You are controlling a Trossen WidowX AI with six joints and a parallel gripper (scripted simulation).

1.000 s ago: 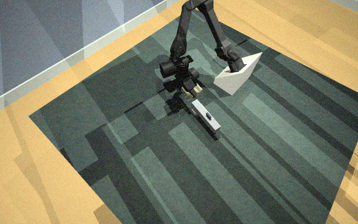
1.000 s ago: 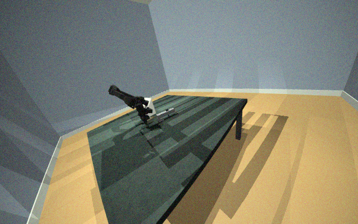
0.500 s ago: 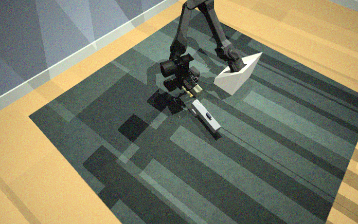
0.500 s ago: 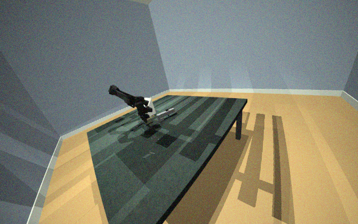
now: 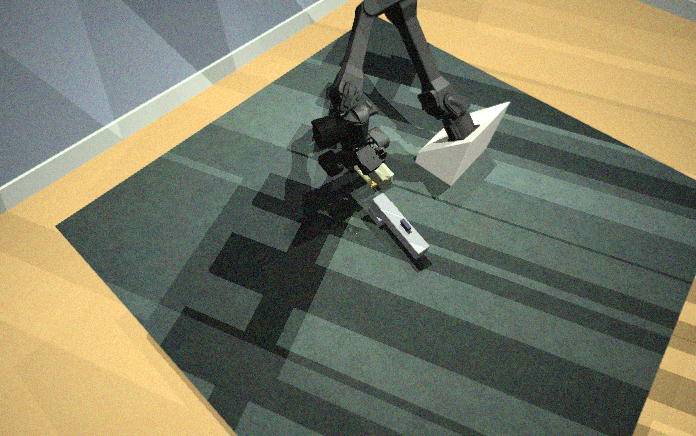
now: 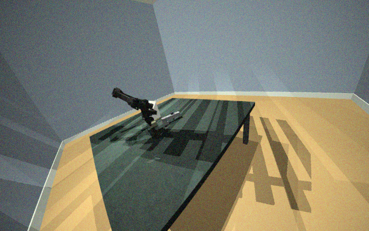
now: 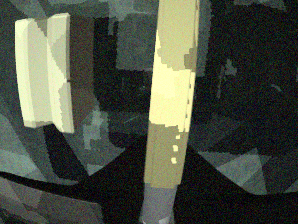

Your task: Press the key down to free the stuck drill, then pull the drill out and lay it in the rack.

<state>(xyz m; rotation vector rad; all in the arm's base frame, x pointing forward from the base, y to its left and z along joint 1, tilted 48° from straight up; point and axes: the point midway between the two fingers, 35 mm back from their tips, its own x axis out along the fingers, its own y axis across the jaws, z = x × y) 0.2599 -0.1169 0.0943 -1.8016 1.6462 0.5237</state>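
My gripper point(image 5: 371, 171) point(image 6: 151, 122) is open and holds nothing. In the wrist view one of its fingers, a cream-yellow bar with a grey tip, runs top to bottom. The gripper is just off the upper-left end of the grey housing block point(image 5: 400, 225) point(image 6: 170, 116), which lies flat on the table. The small blue key point(image 5: 405, 224) sits on top of the housing. The white wedge-shaped rack point(image 5: 458, 146) point(image 6: 153, 105) stands to the right of my gripper, a short way from the drill.
The dark green striped table point(image 5: 462, 318) point(image 6: 152, 174) stands on a wooden floor. The arm's base link point(image 5: 458, 122) stands right behind the rack. A pale block point(image 7: 41, 72) shows at the left of the wrist view; I cannot tell which object it is.
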